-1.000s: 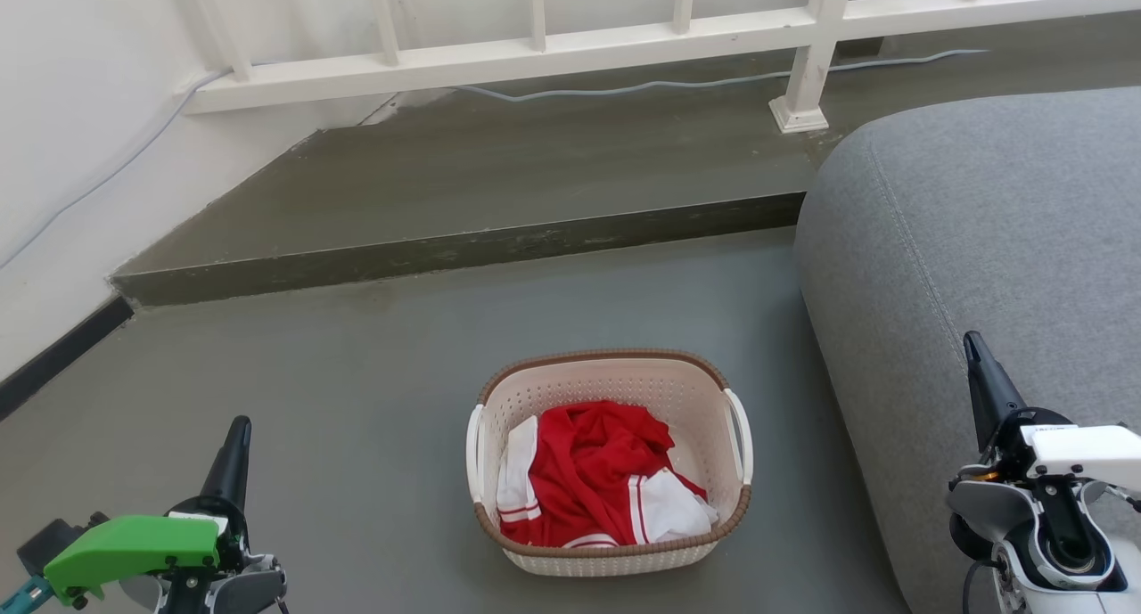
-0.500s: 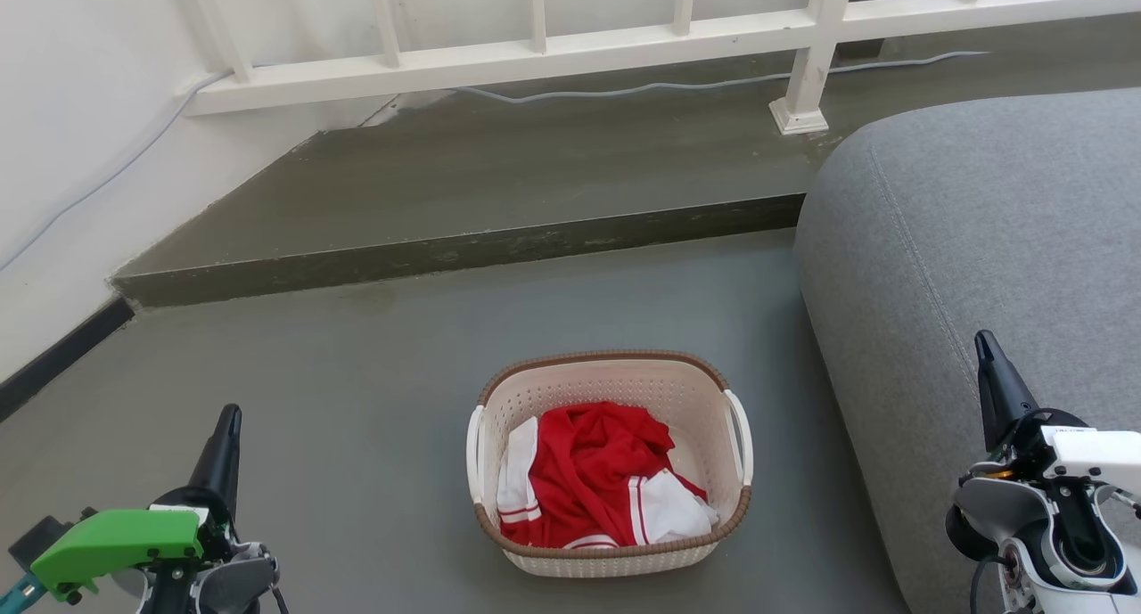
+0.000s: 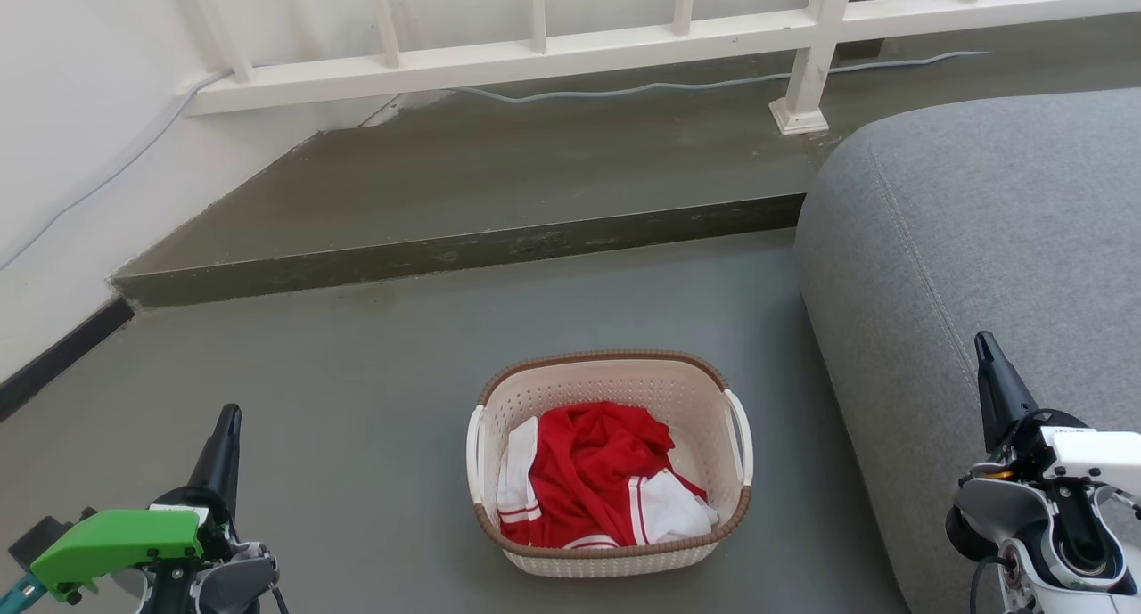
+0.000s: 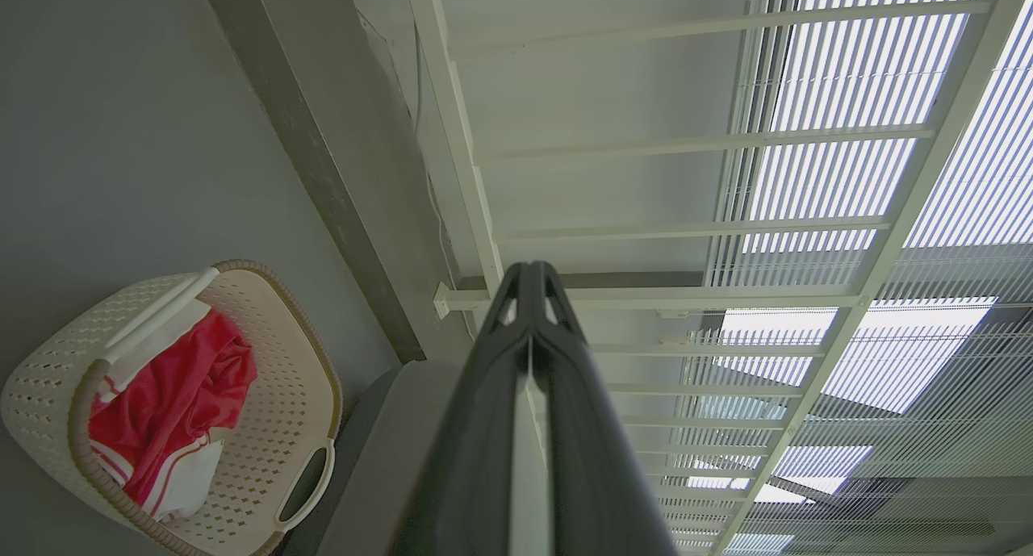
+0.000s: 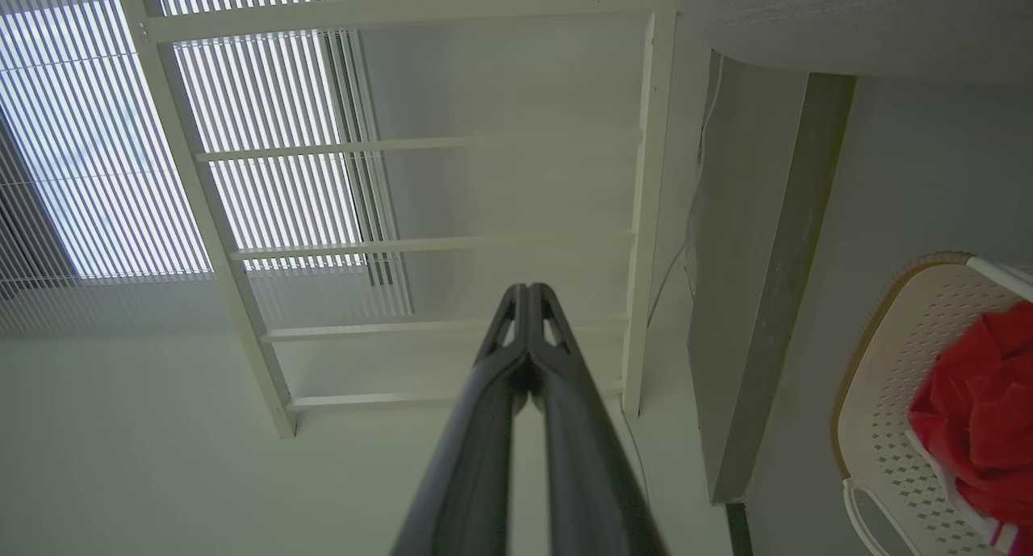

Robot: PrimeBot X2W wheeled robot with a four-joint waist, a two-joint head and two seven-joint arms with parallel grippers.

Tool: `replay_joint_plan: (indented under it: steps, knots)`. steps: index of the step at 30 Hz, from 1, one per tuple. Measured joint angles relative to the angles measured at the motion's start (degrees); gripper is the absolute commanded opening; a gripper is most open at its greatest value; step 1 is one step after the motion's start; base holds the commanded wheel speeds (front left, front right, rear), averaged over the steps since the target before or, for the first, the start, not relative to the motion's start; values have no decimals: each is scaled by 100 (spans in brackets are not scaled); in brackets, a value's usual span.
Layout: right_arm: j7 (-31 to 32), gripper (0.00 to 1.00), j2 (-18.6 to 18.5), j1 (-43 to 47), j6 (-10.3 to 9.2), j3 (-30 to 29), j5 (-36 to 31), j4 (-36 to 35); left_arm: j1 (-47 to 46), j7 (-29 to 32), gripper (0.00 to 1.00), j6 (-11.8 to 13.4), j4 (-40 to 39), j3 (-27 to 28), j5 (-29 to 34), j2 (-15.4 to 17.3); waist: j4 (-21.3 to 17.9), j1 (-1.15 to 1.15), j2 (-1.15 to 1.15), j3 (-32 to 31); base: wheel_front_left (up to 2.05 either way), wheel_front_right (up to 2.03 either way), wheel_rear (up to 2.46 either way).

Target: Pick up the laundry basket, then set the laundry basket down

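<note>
left gripper and right gripper flank the laundry basket, well apart.

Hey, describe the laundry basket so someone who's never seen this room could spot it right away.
Find the big grey sofa on the right; on the grey floor just left of it, before the low step, sits the laundry basket. It is cream perforated plastic with a brown rim and white side handles, holding a red and white garment.
</note>
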Motion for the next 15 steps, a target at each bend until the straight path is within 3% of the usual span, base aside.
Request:
replay_joint_plan:
  steps: [15]
  knots:
    - [1,0,1,-1,0,-7,0,7,-1,0,0,0,-1,4,-1,-1,0,0,0,0,0,0,0]
